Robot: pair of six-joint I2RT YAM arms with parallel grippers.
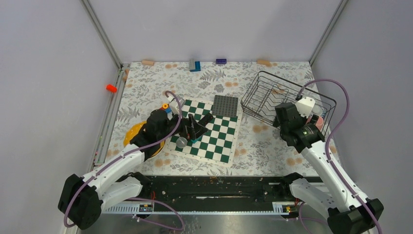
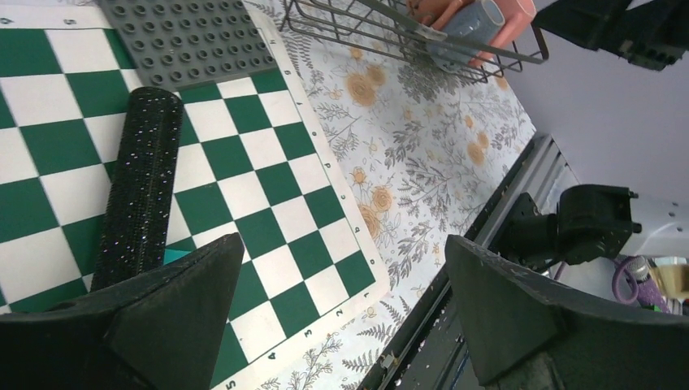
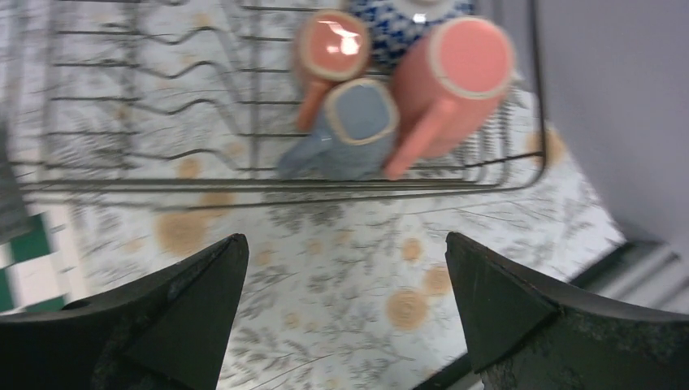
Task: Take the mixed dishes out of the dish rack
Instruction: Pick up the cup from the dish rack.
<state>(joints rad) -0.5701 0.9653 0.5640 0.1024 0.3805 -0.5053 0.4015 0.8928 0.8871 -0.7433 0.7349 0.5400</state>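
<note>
- Your right gripper (image 3: 345, 313) is spread wide with nothing in it. It hangs just outside the near wall of the dish rack (image 3: 276, 185). The mugs are right ahead of the fingertips, on the other side of the wire.
- Three mugs are huddled in that corner of the rack, touching each other: a small pink mug (image 3: 331, 47), a grey-blue mug (image 3: 357, 122) and a big pink mug (image 3: 463, 73).
- One blue-and-white patterned dish (image 3: 410, 15) sits right behind the mugs, cut off by the top of the right wrist view.
- The rest of the rack is bare prongs as far as that view shows, so the rack holds four things in all.
- One yellow-orange plate (image 1: 130, 135) is already out, lying flat on the table (image 1: 272, 146) left of the chessboard (image 1: 216, 139). It's partly under your left arm.
- Your left gripper (image 2: 341, 317) is also spread and holding nothing. It hangs well above the chessboard, well apart from the rack.
- One black stick (image 2: 142, 187) lies on the board beside the left finger (image 2: 162, 313).
- One grey studded plate (image 2: 195, 41) sits at the board's far edge.
- Four small blocks (image 1: 195, 65) line the far edge of the table, and one red block (image 1: 111, 88) is by the left rail.
</note>
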